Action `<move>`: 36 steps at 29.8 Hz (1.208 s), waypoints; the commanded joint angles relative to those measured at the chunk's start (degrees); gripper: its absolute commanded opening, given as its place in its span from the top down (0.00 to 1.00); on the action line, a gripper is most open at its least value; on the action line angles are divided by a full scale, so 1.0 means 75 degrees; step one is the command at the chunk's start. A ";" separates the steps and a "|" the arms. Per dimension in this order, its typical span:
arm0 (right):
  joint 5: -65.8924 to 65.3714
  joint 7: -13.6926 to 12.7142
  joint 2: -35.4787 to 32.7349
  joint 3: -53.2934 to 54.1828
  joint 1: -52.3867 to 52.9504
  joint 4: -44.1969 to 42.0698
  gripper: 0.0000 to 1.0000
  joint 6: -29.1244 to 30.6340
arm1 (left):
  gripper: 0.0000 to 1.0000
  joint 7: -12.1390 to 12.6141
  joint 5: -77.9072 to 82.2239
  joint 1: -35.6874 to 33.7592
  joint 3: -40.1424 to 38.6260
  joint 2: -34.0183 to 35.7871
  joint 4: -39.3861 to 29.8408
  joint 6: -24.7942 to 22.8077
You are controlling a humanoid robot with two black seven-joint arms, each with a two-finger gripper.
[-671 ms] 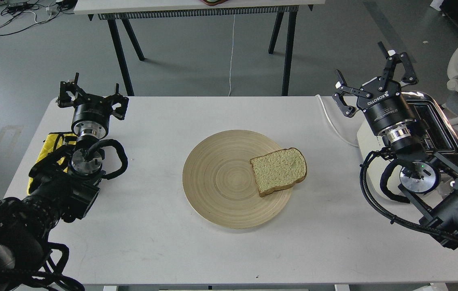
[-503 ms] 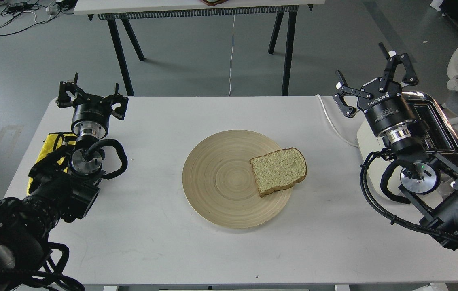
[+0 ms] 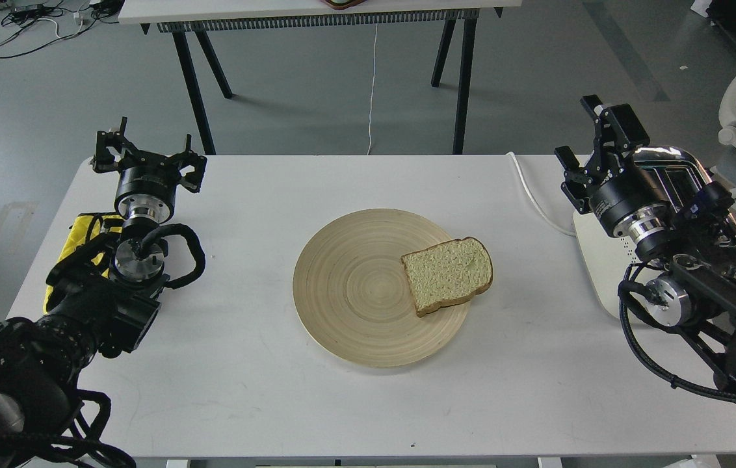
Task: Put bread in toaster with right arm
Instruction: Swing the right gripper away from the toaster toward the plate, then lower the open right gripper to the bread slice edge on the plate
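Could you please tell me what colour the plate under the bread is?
Pale tan wood with ring-shaped grain; the plate shows in the head view.

No text, label, brand or number is showing clearly enough to be read. The right gripper (image 3: 592, 146) is turning its lettered side away, and the toaster (image 3: 602, 253) is showing no readable marking.

Our left gripper (image 3: 145, 156) sits spread wide, pointing away from us. Our right gripper (image 3: 592, 146) is raised, fingers apart, wrist rolled.
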 commanded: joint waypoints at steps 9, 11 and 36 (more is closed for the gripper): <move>-0.0826 -0.0149 -0.0099 -0.2642 -0.0052 -0.0075 0.00 -0.1963 | 0.00 -0.0001 -0.0001 -0.0001 0.0010 0.0000 0.0000 0.0000; -0.0826 -0.0149 -0.0075 -0.2737 -0.0157 -0.0086 0.00 -0.1987 | 0.00 -0.0001 -0.0001 -0.0001 0.0010 0.0000 0.0000 0.0000; -0.0838 -0.0735 0.0980 -0.3745 -0.0157 -0.0379 0.88 -0.2158 | 0.00 0.0000 -0.0001 -0.0001 -0.0002 0.0000 0.0000 0.0000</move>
